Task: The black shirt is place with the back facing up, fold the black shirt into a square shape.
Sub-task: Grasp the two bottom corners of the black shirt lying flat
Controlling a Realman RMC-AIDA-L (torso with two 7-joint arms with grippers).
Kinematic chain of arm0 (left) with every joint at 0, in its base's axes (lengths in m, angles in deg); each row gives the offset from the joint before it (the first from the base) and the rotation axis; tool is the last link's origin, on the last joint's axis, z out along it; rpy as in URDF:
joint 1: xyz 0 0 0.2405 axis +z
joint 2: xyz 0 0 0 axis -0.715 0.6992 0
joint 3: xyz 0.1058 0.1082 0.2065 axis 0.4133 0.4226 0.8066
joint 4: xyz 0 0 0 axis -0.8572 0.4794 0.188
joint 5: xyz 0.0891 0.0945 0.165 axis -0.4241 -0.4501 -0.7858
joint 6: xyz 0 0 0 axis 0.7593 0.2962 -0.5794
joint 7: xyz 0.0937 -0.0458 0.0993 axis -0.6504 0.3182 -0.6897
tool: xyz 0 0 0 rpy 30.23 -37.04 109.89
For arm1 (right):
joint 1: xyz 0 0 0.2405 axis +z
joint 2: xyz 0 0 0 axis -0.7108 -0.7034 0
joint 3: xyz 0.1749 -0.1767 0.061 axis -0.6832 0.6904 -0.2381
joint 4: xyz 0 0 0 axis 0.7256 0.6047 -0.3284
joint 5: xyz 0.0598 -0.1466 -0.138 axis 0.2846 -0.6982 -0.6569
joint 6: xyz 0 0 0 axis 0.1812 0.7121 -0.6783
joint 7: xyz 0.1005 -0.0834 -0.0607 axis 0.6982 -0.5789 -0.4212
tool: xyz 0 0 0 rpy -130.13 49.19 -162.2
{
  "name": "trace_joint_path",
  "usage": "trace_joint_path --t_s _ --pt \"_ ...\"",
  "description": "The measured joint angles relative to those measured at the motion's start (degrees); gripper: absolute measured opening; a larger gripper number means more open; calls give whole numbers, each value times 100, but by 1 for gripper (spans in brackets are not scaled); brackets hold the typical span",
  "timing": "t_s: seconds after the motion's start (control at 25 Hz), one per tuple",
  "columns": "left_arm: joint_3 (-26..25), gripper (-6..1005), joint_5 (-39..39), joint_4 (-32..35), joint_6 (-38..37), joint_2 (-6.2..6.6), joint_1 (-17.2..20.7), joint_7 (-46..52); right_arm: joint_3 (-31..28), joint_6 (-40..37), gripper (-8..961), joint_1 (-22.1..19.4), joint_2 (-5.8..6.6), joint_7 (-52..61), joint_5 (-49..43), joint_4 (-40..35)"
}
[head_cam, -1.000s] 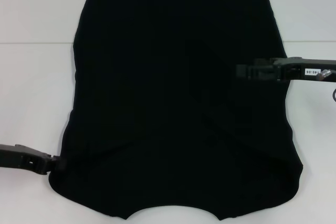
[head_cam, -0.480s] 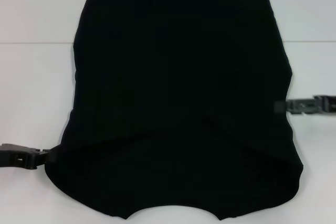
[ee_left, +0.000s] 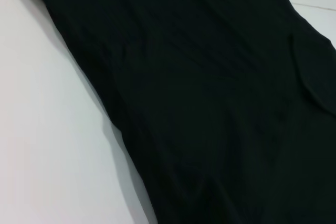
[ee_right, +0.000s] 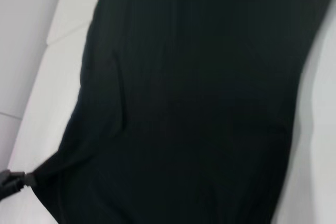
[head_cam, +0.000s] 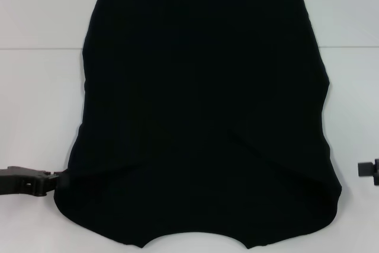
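The black shirt (head_cam: 201, 117) lies flat on the white table, plain side up, with both sides folded in; no lettering shows. It fills the left wrist view (ee_left: 210, 103) and the right wrist view (ee_right: 199, 103). My left gripper (head_cam: 54, 180) is low at the shirt's near left corner, shut on the fabric. In the right wrist view the corner is drawn to a point at that gripper (ee_right: 18, 180). My right gripper (head_cam: 362, 169) shows only as a tip at the right edge of the head view, off the shirt.
The white table (head_cam: 35, 99) shows bare strips to the left and right of the shirt. A seam line crosses the surface at the far part of the table. The shirt's near edge shows just inside the head view.
My right gripper has pulled off the shirt's right side, moving right and nearer, to the edge of the view. My left gripper stays at the near left corner, shifting slightly.
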State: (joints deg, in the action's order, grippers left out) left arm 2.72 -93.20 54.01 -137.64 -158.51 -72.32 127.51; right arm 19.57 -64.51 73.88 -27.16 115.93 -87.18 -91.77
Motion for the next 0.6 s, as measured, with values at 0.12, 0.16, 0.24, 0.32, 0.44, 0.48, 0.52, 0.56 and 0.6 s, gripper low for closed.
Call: trace_joint_path --t_s 0.12,0.16,0.24,0.32,0.44,0.48,0.52,0.56,0.6 --pt "5 50 2 -33 -2 -1 -9 -4 -11 19 801 32 -64 -39 -149 97" --pt "11 51 2 -48 -3 1 -18 -7 2 35 798 53 -91 -54 -168 126" --pt "18 53 3 -53 1 3 -24 -15 34 89 794 111 -168 -66 -218 150" --pt "26 55 3 -57 7 7 -29 -22 46 151 789 175 -249 -66 -309 165" --pt "40 58 11 -61 23 13 -33 -29 41 269 782 276 -351 -56 -439 194" --pt "42 59 12 -62 23 13 -33 -33 41 322 780 308 -384 -43 -492 200" --pt "42 59 12 -63 23 13 -33 -35 44 367 778 337 -412 -30 -543 202" --pt "41 60 13 -63 24 15 -34 -38 48 409 776 365 -440 -16 -604 206" --pt "40 61 13 -63 23 21 -34 -39 45 469 773 394 -458 7 -662 208"
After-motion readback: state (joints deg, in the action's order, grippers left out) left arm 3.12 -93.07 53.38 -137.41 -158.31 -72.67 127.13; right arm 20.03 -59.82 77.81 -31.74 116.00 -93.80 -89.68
